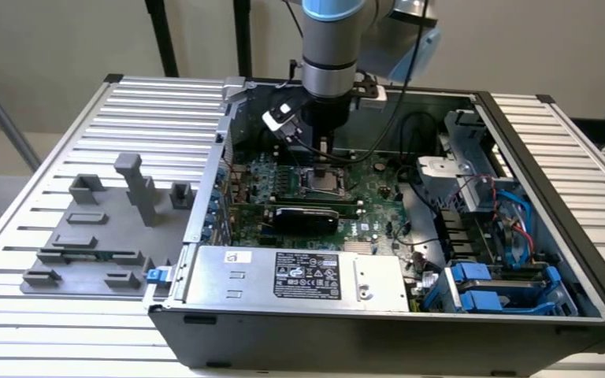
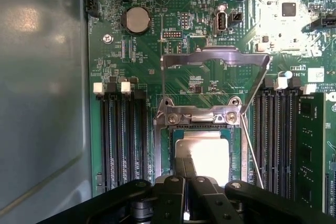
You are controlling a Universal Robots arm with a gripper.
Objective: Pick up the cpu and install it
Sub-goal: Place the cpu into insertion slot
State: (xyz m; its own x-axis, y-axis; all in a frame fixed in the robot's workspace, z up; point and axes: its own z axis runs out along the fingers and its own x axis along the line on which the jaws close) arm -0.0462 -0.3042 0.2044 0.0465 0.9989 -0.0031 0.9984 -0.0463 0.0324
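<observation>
The cpu [image 2: 206, 153], a flat square chip with a silvery top, lies level inside the motherboard socket [image 2: 167, 145], whose metal load frame [image 2: 215, 59] is swung up and open. My gripper [image 2: 186, 163] is shut, its two black fingers [image 2: 179, 168] pressed together and pointing down at the chip's near edge; I cannot tell whether they touch it. In the exterior view the gripper [image 1: 321, 151] hangs straight down into the open computer case, just above the socket with the cpu [image 1: 329, 183].
Black memory slots [image 2: 123, 140] flank the socket, and a fitted memory stick [image 2: 310, 145] stands beside it. The socket lever [image 2: 252, 150] sticks out alongside. A long black expansion card [image 1: 302, 214], the power supply [image 1: 292, 276] and grey fixture blocks [image 1: 103, 228] lie nearby.
</observation>
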